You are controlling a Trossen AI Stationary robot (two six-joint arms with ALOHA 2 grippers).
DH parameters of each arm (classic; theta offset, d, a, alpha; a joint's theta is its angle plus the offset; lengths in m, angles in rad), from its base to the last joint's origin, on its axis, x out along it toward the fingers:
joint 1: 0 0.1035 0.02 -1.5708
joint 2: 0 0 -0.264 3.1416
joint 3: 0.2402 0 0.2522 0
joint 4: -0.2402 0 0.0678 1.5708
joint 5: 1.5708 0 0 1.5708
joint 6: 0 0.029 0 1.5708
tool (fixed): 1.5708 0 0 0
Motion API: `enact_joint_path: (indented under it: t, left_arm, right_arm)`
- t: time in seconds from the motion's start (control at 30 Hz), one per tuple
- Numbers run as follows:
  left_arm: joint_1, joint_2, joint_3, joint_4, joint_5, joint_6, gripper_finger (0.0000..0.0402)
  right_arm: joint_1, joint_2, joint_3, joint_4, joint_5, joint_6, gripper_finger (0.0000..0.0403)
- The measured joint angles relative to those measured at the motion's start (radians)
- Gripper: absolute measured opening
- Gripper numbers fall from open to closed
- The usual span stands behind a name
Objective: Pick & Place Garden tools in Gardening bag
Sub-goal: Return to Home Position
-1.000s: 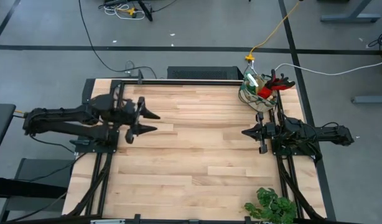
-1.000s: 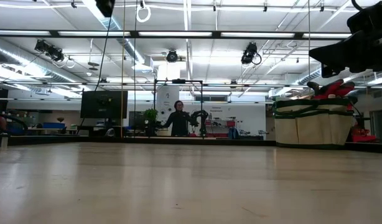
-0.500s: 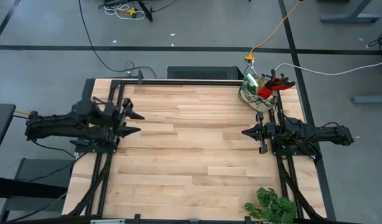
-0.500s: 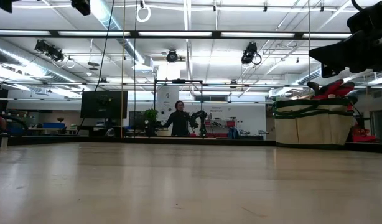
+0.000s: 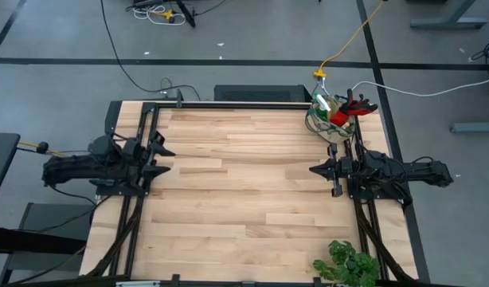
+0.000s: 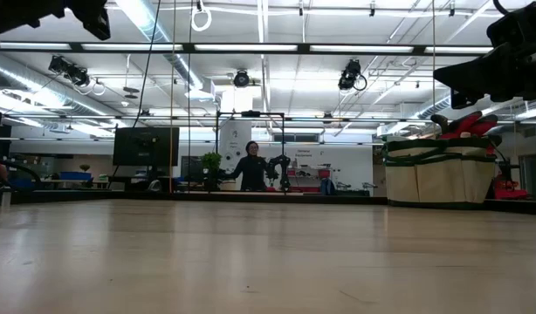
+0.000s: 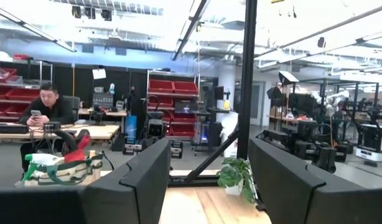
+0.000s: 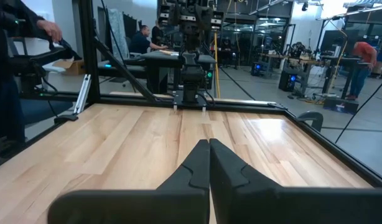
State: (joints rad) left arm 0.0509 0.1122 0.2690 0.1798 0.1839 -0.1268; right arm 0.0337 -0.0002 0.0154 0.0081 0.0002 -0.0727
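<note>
Left gripper (image 5: 166,159) sits over the left edge of the table (image 5: 244,199), about mid-depth, pointing inward. On its wrist cam I see the two fingers spread wide with nothing between them.

Right gripper (image 5: 314,170) is at the right edge, also mid-depth, pointing inward toward the left one. Its fingers are pressed flat together tip to tip, nothing pinched. Both grippers read as clear of the wood: on the low cam the arms show only as dark shapes in the top corners.

Gardening bag (image 5: 330,116) stands upright in the far right corner of the table. It's near the right gripper, just on the far side of it along the same edge, not touching. It's well apart from the left gripper, diagonally across the tabletop.

Sticking out of the bag's top: the red-and-black glove (image 6: 464,124), clear on the low cam, and the green spray bottle (image 7: 34,163), its head poking up next to the glove on the left wrist cam. I can't make out anything else inside.

Leafy plant (image 5: 348,263) is at the near right corner, same edge as the bag, with the right gripper roughly between them. A person (image 6: 250,167) stands in the room well behind the table
</note>
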Motion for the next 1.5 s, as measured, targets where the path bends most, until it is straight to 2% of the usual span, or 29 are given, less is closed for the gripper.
enact_joint_path:
  t: [0.3,0.57,0.9,1.17,1.5]
  left_arm:
    - [0.0,-0.059,-0.144,0.223,-0.008,-0.008,0.0222]
    - [0.0,-0.112,-0.201,0.282,-0.056,-0.011,0.0222]
    - [-0.012,-0.111,-0.26,0.274,-0.094,0.001,0.0222]
    - [-0.023,-0.11,-0.26,0.237,-0.095,0.028,0.0222]
    - [-0.023,-0.11,-0.26,0.07,-0.067,0.007,0.0223]
  right_arm:
    - [0.0,0.0,0.0,0.0,0.0,0.0,0.0002]
    - [0.0,0.0,0.0,0.0,0.0,0.0,0.0002]
    - [0.0,0.0,0.0,0.0,0.0,0.0,0.0002]
    - [0.0,0.0,0.0,0.0,0.0,0.0,0.0002]
    - [0.0,0.0,0.0,0.0,0.0,0.0,0.0002]
